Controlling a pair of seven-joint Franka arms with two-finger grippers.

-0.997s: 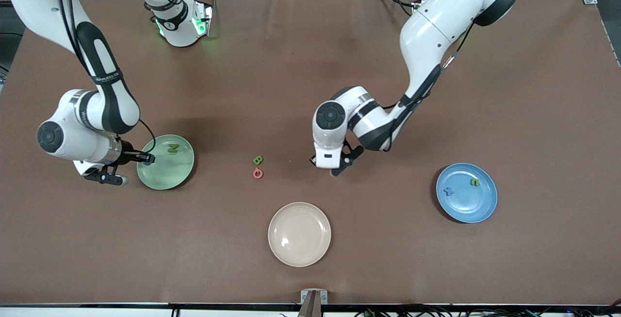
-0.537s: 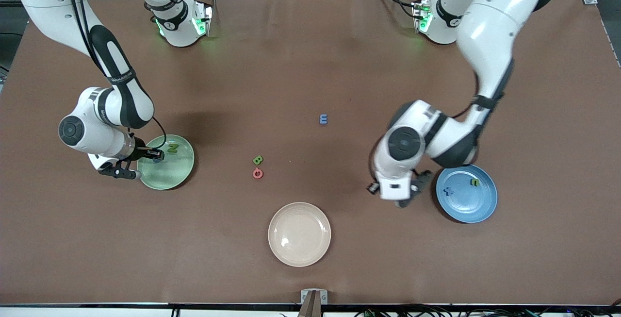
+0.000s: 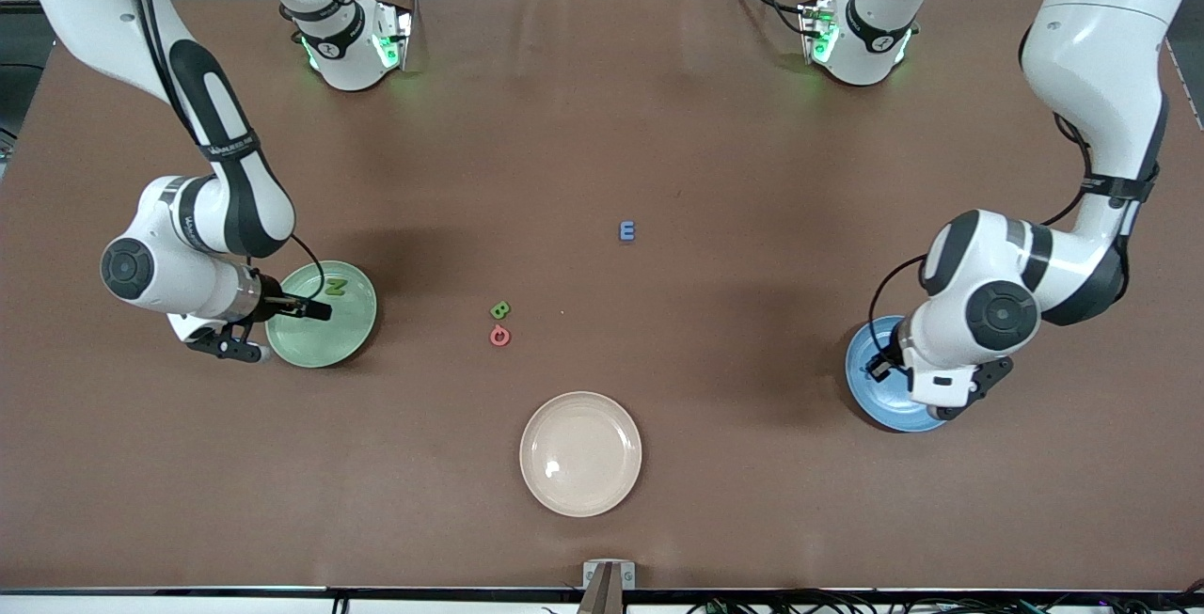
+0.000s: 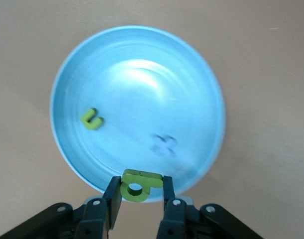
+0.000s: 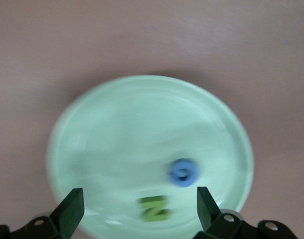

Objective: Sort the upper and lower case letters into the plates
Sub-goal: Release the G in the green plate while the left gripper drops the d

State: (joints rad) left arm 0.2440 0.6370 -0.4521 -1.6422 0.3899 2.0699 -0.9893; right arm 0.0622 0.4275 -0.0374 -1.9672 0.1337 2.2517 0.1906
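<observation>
The left gripper (image 4: 138, 191) hangs over the blue plate (image 3: 865, 388) near the left arm's end of the table, fingers clamped on a green letter (image 4: 137, 183), probably to drop it beside the two already there. The right gripper (image 5: 137, 209), spread wide, hovers over the mint plate (image 3: 320, 346), where an N (image 5: 154, 207) and a blue letter (image 5: 183, 172) lie between its fingers.

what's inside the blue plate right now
Two letters lie in the blue plate: a small green letter and a blue x. The left tool holds another green letter over its rim.
</observation>
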